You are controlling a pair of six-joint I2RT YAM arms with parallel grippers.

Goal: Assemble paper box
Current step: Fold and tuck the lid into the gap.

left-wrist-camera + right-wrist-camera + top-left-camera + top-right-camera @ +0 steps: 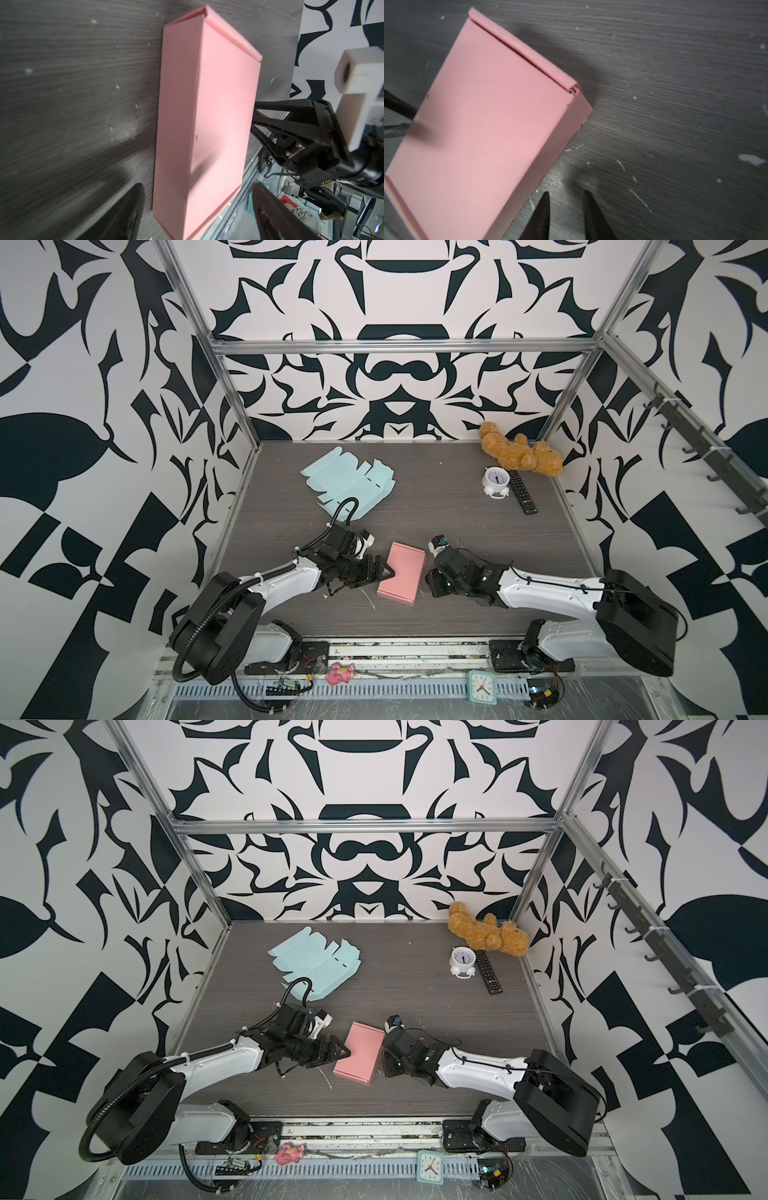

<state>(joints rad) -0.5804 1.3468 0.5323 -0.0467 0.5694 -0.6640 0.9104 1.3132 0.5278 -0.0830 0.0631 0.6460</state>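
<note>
A pink paper box (402, 573) (359, 1054), folded up with its lid down, lies flat on the dark table near the front middle. My left gripper (388, 572) (345, 1052) reaches in from the box's left. In the left wrist view it (197, 185) is open wide, one finger on each side of the pink box (203, 124), with a gap to each. My right gripper (427, 572) (384, 1052) sits at the box's right edge. In the right wrist view its fingertips (566, 192) stand a little apart over bare table beside the box (483, 128), holding nothing.
A flat light-blue box blank (347, 485) (316, 965) lies at the back left. A brown teddy bear (519, 454), a white alarm clock (495, 481) and a black remote (523, 492) are at the back right. A pink toy (340, 673) and a teal clock (482, 686) rest on the front rail.
</note>
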